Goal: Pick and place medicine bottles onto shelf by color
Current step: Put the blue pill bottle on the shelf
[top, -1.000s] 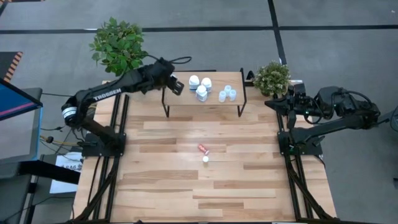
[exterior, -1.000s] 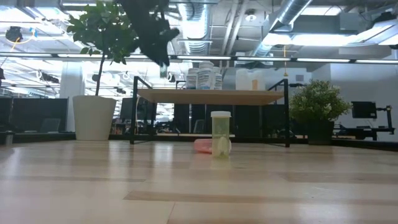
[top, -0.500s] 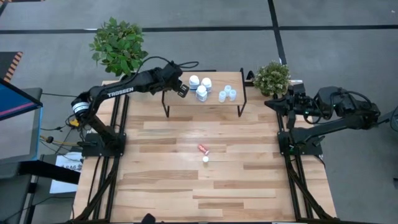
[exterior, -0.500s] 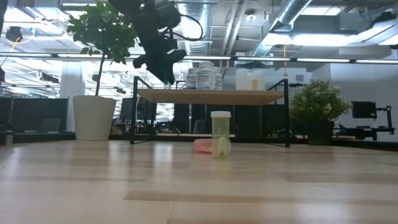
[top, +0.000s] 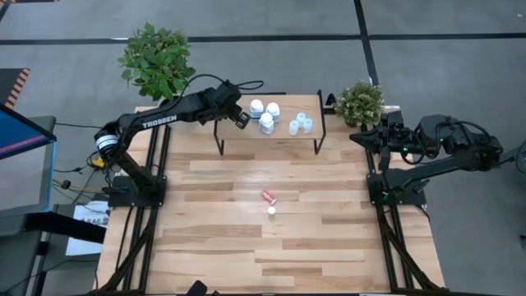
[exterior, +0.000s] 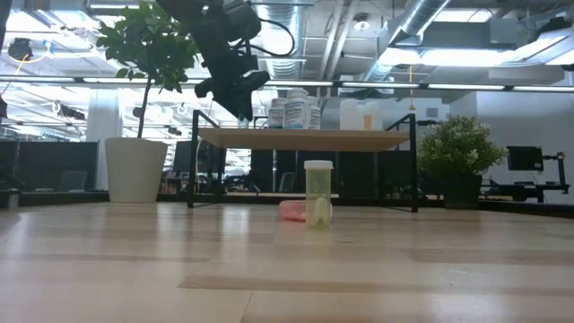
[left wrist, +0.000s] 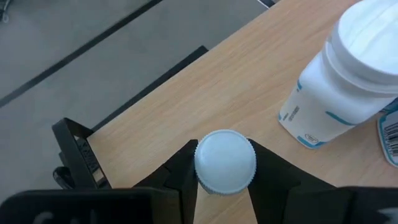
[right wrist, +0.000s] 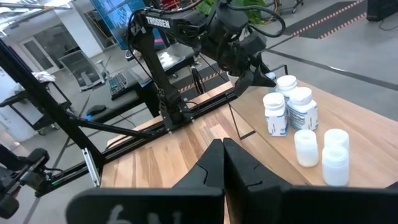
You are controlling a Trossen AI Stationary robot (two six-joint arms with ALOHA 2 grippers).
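My left gripper (top: pixel 239 118) is over the left end of the low wooden shelf (top: pixel 279 136), shut on a small bottle, of which only the white cap (left wrist: pixel 224 160) shows. Three larger white bottles (top: pixel 265 113) and three small pale-blue ones (top: pixel 301 124) stand on the shelf board. An orange bottle (top: pixel 267 196) lies on its side on the tabletop, and a greenish bottle (exterior: pixel 318 192) stands upright beside it. My right gripper (right wrist: pixel 222 150) is shut and empty at the table's right edge. My left gripper pinches the small bottle between its two fingers (left wrist: pixel 181 169), one on each side, just below the cap (left wrist: pixel 214 180). The fingers come from above, slanting down toward the shelf. The bottle stands upright in the hold; whether its bottom touches the shelf board is hidden.
A tall plant in a white pot (exterior: pixel 135 169) stands at the far left corner, and a small bushy plant (top: pixel 359 102) at the far right. The nearest large white bottle (left wrist: pixel 348 81) stands close beside the held one. Bare tabletop lies in front of the shelf.
My left gripper has gone down and a little toward the table's right edge, to the shelf's left end, with the small bottle still held. It has kept still for the last half second.
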